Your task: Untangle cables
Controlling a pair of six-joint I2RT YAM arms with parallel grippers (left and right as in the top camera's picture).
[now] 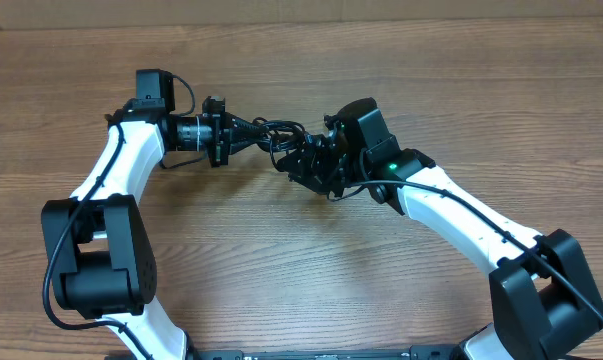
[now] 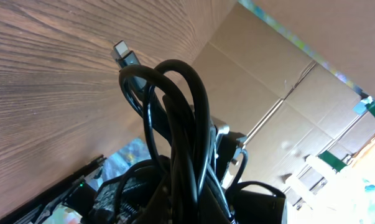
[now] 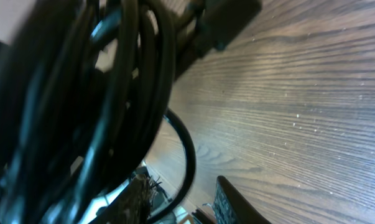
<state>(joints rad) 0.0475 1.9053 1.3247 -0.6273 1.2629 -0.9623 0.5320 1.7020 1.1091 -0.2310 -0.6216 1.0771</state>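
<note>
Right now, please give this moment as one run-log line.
cables: one tangled bunch | left jaws: shut on cables | right jaws: at bunch, grip unclear

- Surface — brown wood, grain running left to right (seen overhead).
- Cables bunched above its middle — whether they touch it cannot be told.

left gripper – clamped shut | right gripper – jaws apart | arms angled inward
</note>
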